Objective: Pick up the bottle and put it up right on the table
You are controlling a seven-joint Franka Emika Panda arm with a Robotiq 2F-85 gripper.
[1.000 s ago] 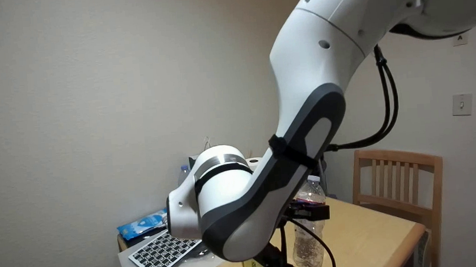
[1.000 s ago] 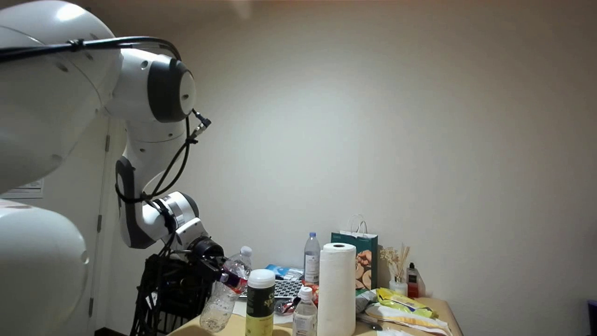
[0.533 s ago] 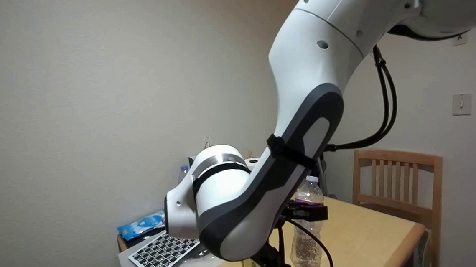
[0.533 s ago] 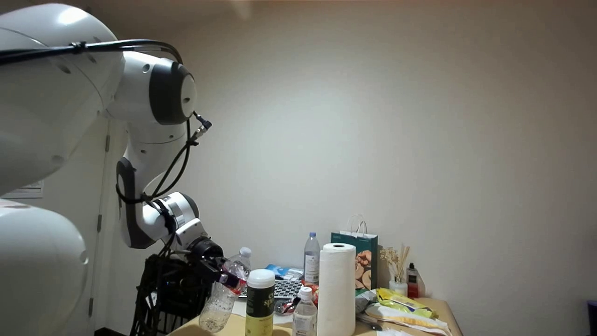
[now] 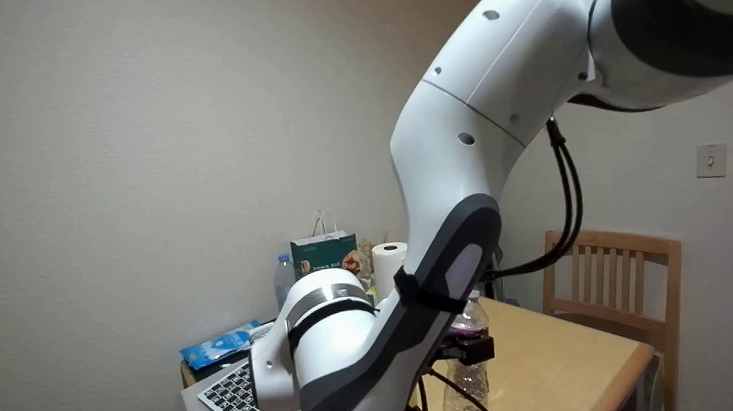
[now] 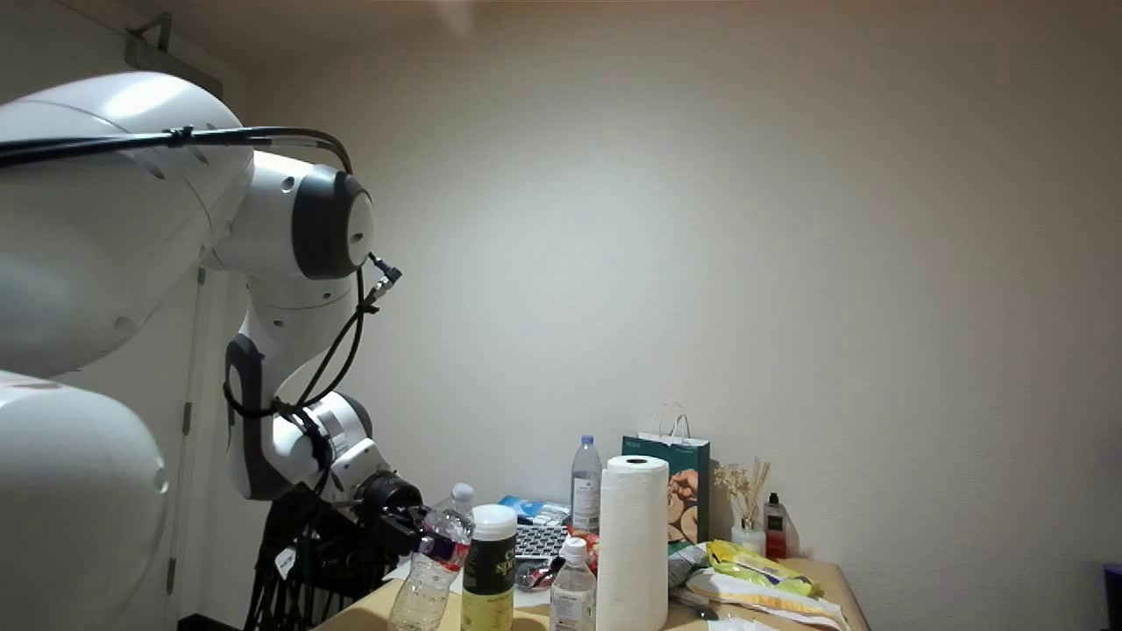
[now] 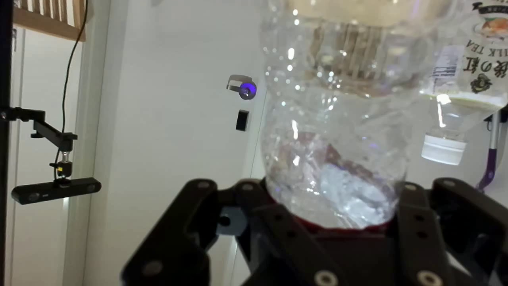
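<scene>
The bottle is clear plastic with a white cap and a red label band. It shows in both exterior views [image 5: 472, 385] [image 6: 422, 589] and large in the wrist view [image 7: 337, 119]. My gripper [image 6: 445, 549] is shut around it at the label, and the fingers press both sides in the wrist view [image 7: 337, 232]. The bottle leans slightly, cap to the right, in an exterior view, where its base is cut off by the frame edge. The light wooden table [image 5: 558, 360] lies beneath it. I cannot tell whether the base touches the table.
A black-and-yellow canister [image 6: 489, 570] stands close beside the held bottle. A small white-capped bottle [image 6: 573, 592] and a paper towel roll [image 6: 633, 543] stand farther along. A keyboard [image 5: 231, 395], a green bag [image 5: 325, 253] and a slat-backed chair [image 5: 610, 279] also show.
The arm has moved down, carrying the bottle lower with it. The bottle's lower end has swung right in an exterior view, so it leans less. The grip looks unchanged.
</scene>
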